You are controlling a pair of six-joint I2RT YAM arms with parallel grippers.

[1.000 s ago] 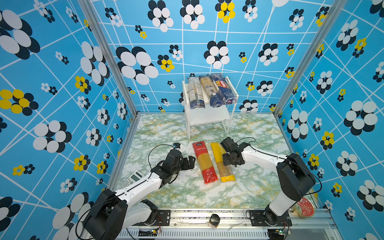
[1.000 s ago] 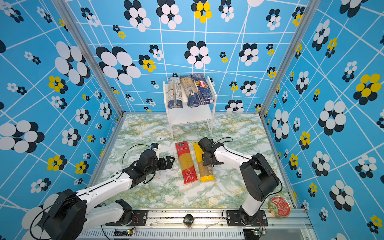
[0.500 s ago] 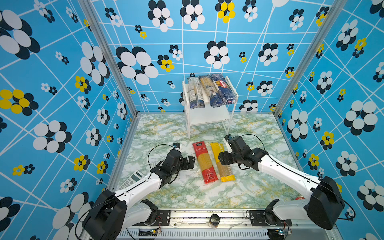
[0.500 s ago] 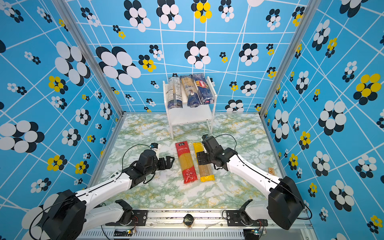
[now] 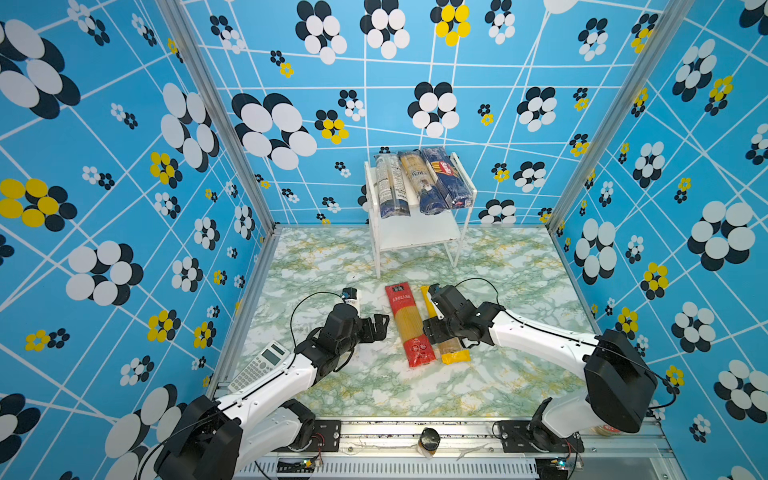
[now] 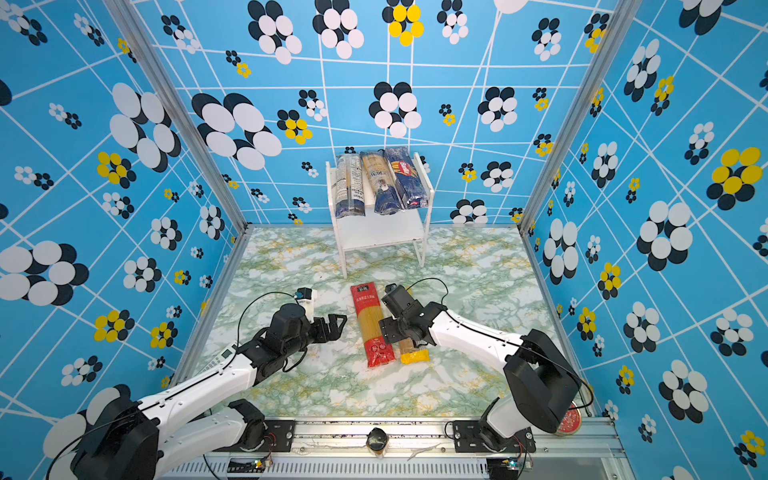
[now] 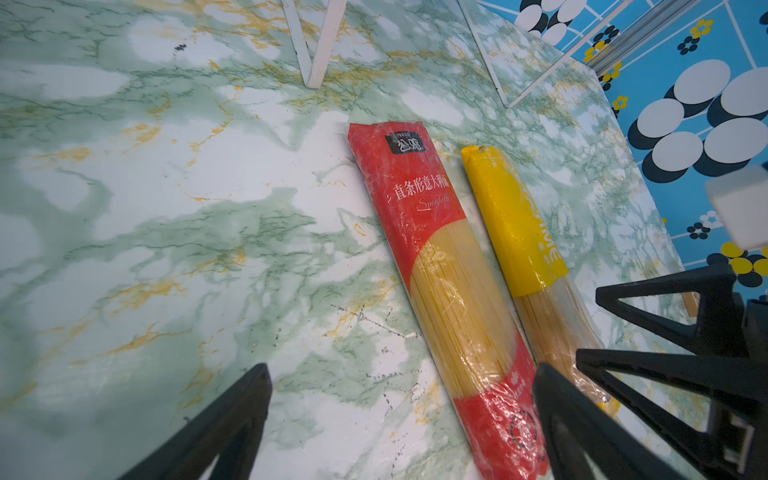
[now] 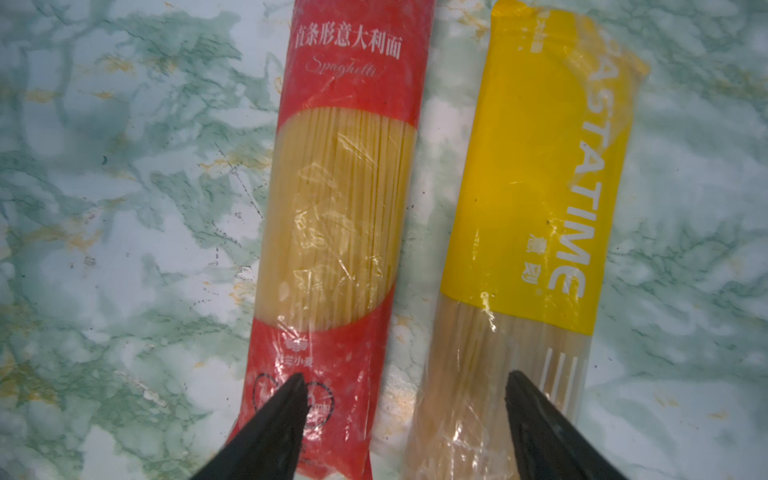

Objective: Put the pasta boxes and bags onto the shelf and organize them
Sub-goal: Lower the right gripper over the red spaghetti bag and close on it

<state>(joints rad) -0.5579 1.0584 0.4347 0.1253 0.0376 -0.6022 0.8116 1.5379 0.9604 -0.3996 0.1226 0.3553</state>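
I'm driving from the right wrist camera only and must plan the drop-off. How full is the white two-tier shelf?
Observer: The white two-tier shelf has three long packs side by side on its top board: two clear dark-blue-ended bags and a dark-blue Barilla pack. The lower board looks bare.
Operator: Where is the left tool?
Observer: The left tool hovers open, holding nothing, left of the red-ended clear spaghetti bag in both top views.
Operator: Any clutter on that side?
Observer: A grey calculator lies near the front-left corner of the marbled green tabletop.
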